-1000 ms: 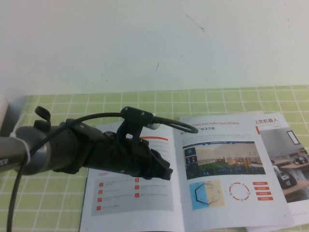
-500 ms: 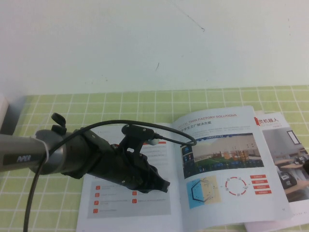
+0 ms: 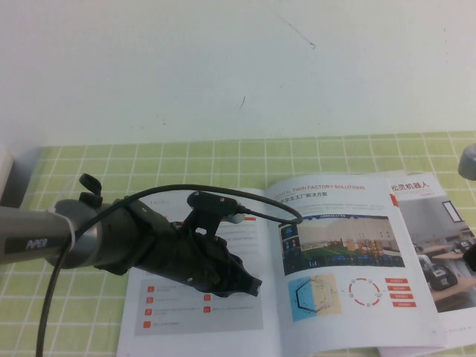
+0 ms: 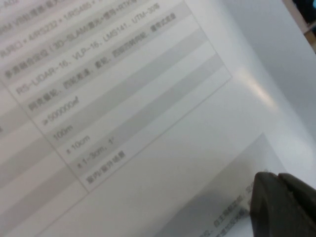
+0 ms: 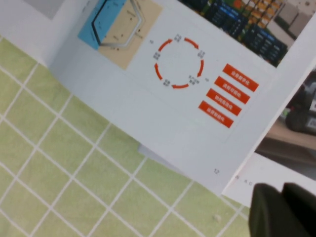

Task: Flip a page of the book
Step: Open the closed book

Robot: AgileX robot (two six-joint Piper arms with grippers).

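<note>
Now the thin glossy white-paged book [image 3: 282,271] lies open on the green-checked table [image 3: 223,160], and it serves as the landmark for the rest. Its right-hand leaf, the glossy white page [image 3: 346,260] headed "TWIN FACTORY SOLUTIONS" with a dark screenshot, a hexagon and a red ring diagram, rests nearly flat, its outer edge overlapping a second booklet with an office photo [image 3: 439,238] that sits just beside the book on the right. The left gripper [image 3: 249,284] hangs over the book's left-hand leaf, close to the spine, its black fingers [image 4: 284,205] pressed together with nothing between them, just above the printed paper. The right gripper [image 5: 284,210] is off the book's right near corner, above the spot where the page's corner meets the other booklet and the bare table; its dark fingers [image 5: 266,210] are closed together and hold nothing, and the page lies apart from them, ungripped.
</note>
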